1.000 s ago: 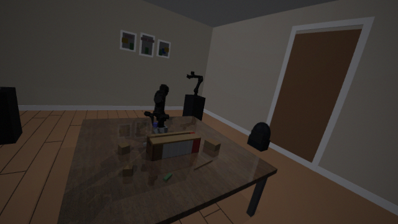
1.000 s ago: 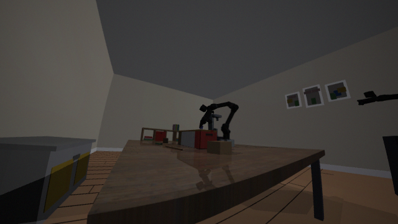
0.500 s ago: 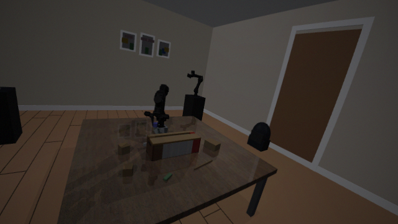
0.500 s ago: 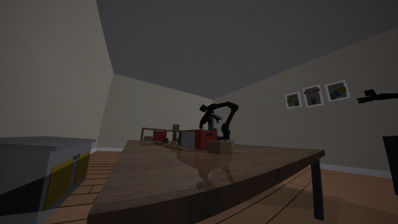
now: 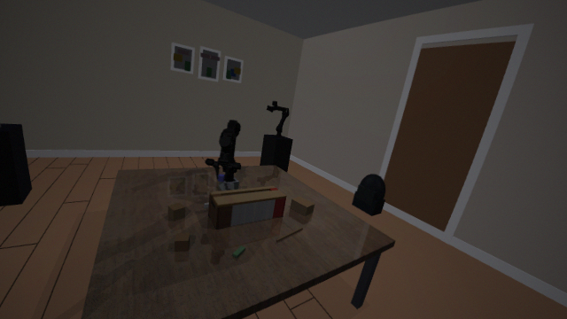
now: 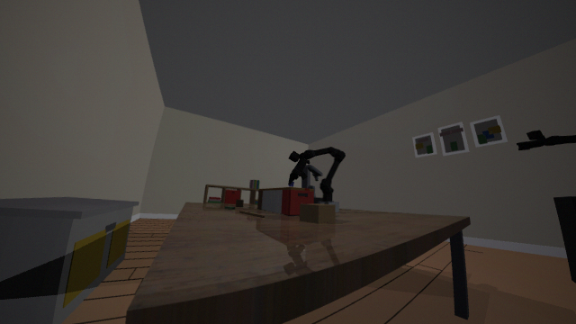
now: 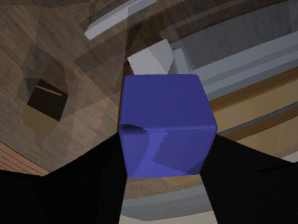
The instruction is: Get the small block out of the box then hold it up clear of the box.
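The small blue block [image 5: 221,177] [image 6: 291,184] [image 7: 167,100] is held between the two black fingers of my gripper [image 7: 161,138], which is shut on it. The wrist view shows the block large, its upper part past the fingertips. In the top view the block is off the table, behind the box [image 5: 252,213] [image 6: 297,202] [image 7: 265,117], on the arm's side. In the exterior view it shows just above the line of the box's top. The exact gap between block and box is hard to tell. The box stands upright, with a wooden top, a clear front and a red end.
Wooden blocks [image 5: 176,212] [image 5: 182,242] [image 5: 302,206] stand on both sides of the box; the right one [image 6: 317,212] is near its red end. A thin stick [image 5: 290,235] [image 6: 252,213] and a green piece [image 5: 239,252] lie in front. A white strip [image 7: 120,19] lies behind the box.
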{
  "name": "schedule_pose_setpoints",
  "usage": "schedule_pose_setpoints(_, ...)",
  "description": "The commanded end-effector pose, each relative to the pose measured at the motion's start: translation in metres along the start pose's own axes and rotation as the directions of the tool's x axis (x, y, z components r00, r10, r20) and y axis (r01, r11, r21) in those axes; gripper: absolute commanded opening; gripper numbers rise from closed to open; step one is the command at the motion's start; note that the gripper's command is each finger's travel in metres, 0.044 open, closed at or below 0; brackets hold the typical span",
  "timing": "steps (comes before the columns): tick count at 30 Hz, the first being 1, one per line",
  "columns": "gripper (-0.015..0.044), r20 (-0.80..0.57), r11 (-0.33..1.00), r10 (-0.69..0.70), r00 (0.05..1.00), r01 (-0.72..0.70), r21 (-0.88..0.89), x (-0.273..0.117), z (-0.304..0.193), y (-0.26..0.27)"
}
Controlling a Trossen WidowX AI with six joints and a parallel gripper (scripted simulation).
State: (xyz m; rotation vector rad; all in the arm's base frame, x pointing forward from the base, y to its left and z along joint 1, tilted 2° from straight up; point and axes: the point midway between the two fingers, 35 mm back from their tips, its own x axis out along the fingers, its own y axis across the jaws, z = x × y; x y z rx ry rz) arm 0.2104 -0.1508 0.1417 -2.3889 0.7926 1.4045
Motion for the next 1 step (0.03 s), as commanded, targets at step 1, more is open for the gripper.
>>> schedule_pose_setpoints(1,0.0,-0.001,1.0,0.005,1.0,-0.005,0.006,-0.0004,-0.0002,0.0007)
